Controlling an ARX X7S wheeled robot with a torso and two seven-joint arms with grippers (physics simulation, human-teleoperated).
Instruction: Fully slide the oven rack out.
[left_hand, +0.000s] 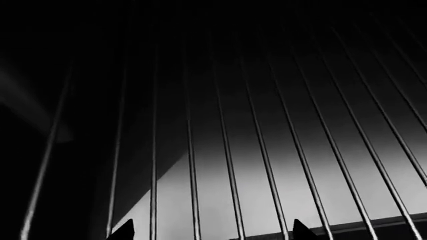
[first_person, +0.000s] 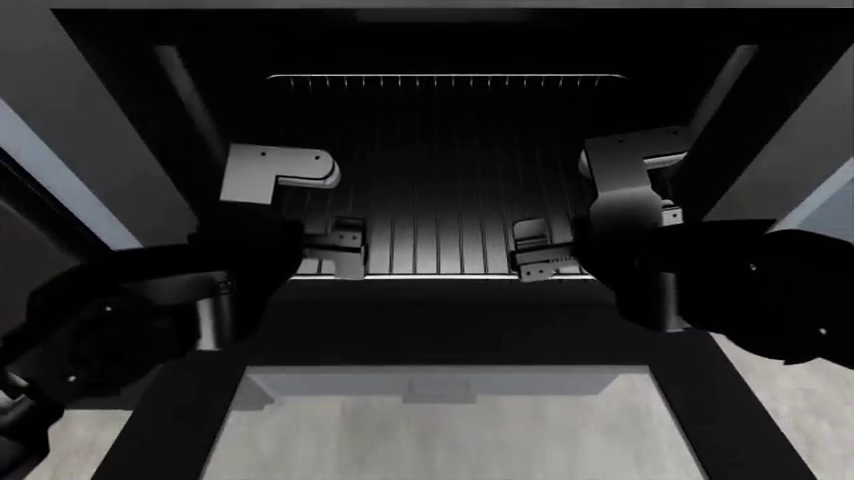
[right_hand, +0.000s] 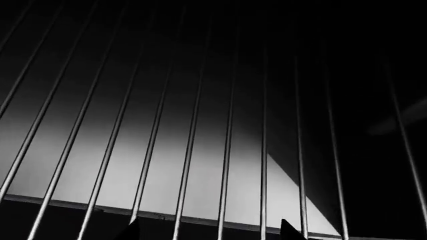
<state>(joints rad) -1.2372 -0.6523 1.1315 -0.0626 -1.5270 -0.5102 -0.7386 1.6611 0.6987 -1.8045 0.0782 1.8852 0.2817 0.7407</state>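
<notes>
Inside dark oven, both grippers, left gripper (first_person: 350, 250), right gripper (first_person: 534, 256), jaws parted at oven rack (first_person: 447, 170) front, door (first_person: 441, 420) lowered.

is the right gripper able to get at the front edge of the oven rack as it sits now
Probably yes. The right gripper is already at the front rim of the oven rack, the oven door lies folded down, and nothing sits between them. Whether it grips the rim is unclear.

The oven rack (first_person: 447, 180) is a wide silver wire grid of thin parallel rods. It lies flat within the dark oven cavity, its front rim toward the open door
</notes>
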